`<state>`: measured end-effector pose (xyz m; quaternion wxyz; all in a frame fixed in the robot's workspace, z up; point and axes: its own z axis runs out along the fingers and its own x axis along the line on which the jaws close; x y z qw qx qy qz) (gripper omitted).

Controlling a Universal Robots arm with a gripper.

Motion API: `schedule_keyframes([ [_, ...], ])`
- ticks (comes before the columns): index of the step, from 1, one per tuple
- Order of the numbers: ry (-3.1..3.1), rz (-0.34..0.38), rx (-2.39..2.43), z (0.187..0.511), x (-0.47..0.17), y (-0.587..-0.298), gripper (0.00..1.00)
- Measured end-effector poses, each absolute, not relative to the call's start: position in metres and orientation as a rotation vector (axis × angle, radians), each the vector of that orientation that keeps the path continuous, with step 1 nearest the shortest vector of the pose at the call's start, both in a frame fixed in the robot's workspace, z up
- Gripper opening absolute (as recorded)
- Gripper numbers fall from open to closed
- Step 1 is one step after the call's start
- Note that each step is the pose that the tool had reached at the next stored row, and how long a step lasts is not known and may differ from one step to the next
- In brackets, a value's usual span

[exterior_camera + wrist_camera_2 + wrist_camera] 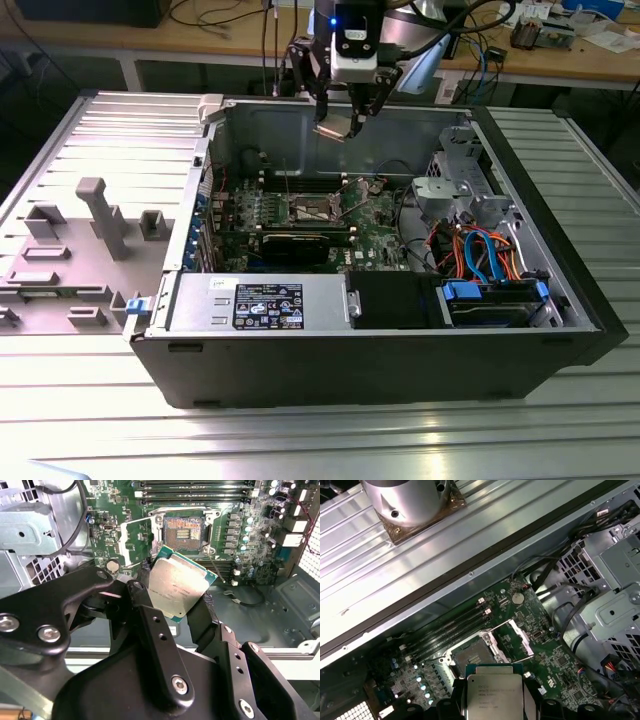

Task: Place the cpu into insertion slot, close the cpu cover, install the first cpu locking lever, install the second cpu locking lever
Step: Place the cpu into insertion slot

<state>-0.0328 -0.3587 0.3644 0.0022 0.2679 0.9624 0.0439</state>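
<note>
I have the black two-fingered gripper (172, 600) clamped on the small flat square cpu with its dull silver-grey metal top (179, 586), pinched by opposite edges; it hangs well above the open beige-gold insertion slot (182, 529) in the green circuit board (107, 535); I judge it light, stiff, slick-topped and fragile underneath; edges are the only safe hold.

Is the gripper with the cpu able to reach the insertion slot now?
Probably yes: the gripper holds the cpu above the insertion slot, its cpu cover is swung open, nothing lies between.
</note>
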Motion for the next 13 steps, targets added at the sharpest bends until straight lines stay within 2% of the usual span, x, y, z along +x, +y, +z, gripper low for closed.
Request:
schedule_keyframes([
  [13,2.991,0.137,0.929,0.3644,-0.0329,-0.3587,0.54],
])
